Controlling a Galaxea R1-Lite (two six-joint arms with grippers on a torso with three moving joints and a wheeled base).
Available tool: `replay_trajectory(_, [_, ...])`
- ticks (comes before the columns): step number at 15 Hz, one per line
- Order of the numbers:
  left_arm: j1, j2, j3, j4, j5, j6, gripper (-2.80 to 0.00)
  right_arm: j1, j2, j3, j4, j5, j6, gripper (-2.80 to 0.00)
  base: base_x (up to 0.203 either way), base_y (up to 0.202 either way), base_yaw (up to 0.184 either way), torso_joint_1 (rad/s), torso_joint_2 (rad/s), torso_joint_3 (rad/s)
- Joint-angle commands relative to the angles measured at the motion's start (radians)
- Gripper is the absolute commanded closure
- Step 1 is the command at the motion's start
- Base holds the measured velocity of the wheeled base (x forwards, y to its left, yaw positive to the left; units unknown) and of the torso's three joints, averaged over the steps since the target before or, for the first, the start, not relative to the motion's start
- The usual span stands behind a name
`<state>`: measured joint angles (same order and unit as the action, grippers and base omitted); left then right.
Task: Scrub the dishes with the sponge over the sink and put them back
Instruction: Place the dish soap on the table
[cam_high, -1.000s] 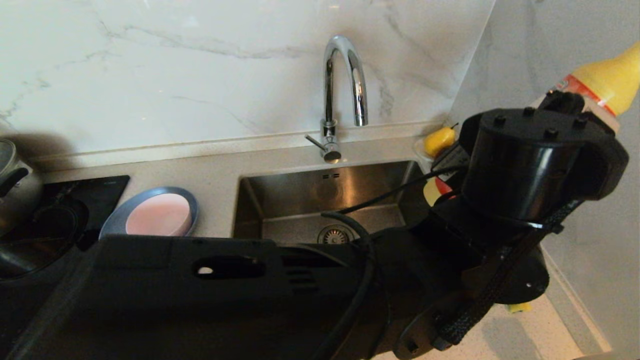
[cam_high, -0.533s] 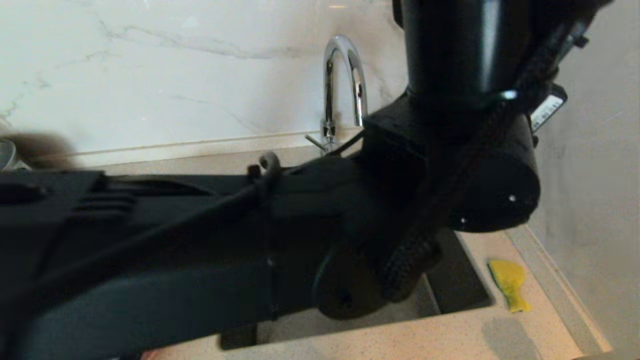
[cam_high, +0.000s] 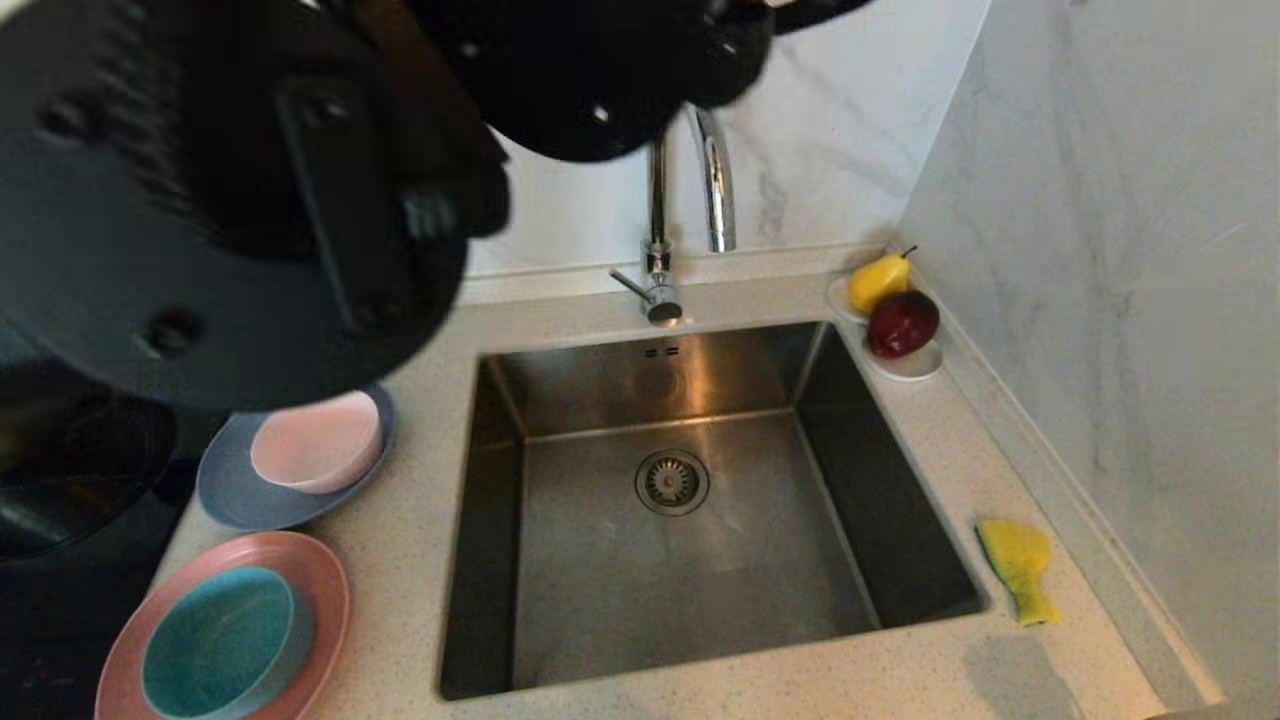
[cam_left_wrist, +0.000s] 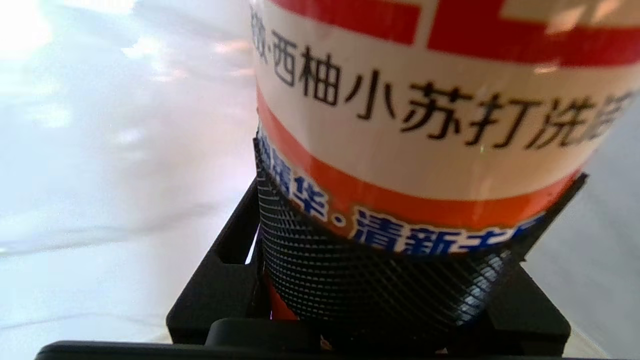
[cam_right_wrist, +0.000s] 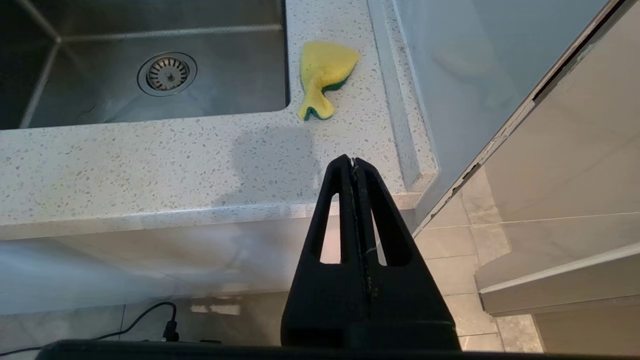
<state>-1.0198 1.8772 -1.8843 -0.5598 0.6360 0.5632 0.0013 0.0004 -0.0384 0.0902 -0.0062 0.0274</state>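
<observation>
Starting big: got the large square brushed-steel sink (cam_high: 500, 420) dead centre, nothing in it. Above its back-left corner, seeing the bulky black left arm (cam_high: 230, 200) hoisted high, blocking a chunk of the head view. Left of the sink, got a matte grey-blue plate (cam_high: 235, 495) with a pale pink bowl (cam_high: 315, 455) in it; nearer the front on that same side, a pink plate (cam_high: 320, 590) carrying a teal bowl (cam_high: 225, 640). Nothing over the sink yet, so no scrubbing done, by the look of it. Next, a white-labelled dish soap bottle with red and orange bands (cam_left_wrist: 425, 115), clamped in the left gripper (cam_left_wrist: 380, 295), fingers pressed tight round its lower body. Smallest: a bent yellow sponge with a green underside (cam_high: 1018, 580), lying on the counter just right of the sink's front-right corner, untouched. Right gripper (cam_right_wrist: 352, 165) parked low in front of that corner, above the counter edge, fingers together on nothing. Probably a soap-dosing step, so: keep the squeeze steady, get over the sink or sponge before tipping, go easy on the tilt, steer clear of the tall chrome gooseneck faucet (cam_high: 712, 190).
</observation>
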Motion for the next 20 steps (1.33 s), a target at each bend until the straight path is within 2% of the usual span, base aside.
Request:
replay_trajectory(1, [0.099, -0.084, 0.029, 0.0, -0.003, 0.001, 0.0, 0.0, 0.0, 0.0, 0.0, 0.0, 0.0, 0.0, 0.0, 0.0, 0.0, 0.0, 0.0, 0.0])
replay_trajectory(4, [0.243, -0.124, 0.099, -0.006, -0.03, -0.021, 0.0, 0.0, 0.0, 0.0, 0.0, 0.0, 0.0, 0.0, 0.0, 0.0, 0.0, 0.0, 0.0, 0.0])
replay_trajectory(6, [0.317, -0.172, 0.156, 0.001, -0.07, -0.049, 0.0, 0.0, 0.0, 0.0, 0.0, 0.0, 0.0, 0.0, 0.0, 0.0, 0.0, 0.0, 0.0, 0.0])
replay_trajectory(8, [0.392, -0.204, 0.213, 0.001, -0.08, -0.083, 0.0, 0.002, 0.0, 0.0, 0.0, 0.0, 0.0, 0.0, 0.0, 0.0, 0.0, 0.0, 0.0, 0.0])
replay_trajectory(11, [0.536, -0.249, 0.351, -0.004, -0.102, -0.2, 0.0, 0.0, 0.0, 0.0, 0.0, 0.0, 0.0, 0.0, 0.0, 0.0, 0.0, 0.0, 0.0, 0.0])
replay_trajectory(15, [0.723, -0.257, 0.467, -0.03, -0.114, -0.355, 0.0, 0.0, 0.0, 0.0, 0.0, 0.0, 0.0, 0.0, 0.0, 0.0, 0.0, 0.0, 0.0, 0.0])
replay_trajectory(16, [0.766, -0.248, 0.509, -0.064, -0.113, -0.376, 0.0, 0.0, 0.0, 0.0, 0.0, 0.0, 0.0, 0.0, 0.0, 0.0, 0.0, 0.0, 0.0, 0.0])
replay_trajectory(20, [0.897, -0.151, 0.632, -0.313, -0.087, -0.385, 0.0, 0.0, 0.0, 0.0, 0.001, 0.0, 0.0, 0.0, 0.0, 0.0, 0.0, 0.0, 0.0, 0.0])
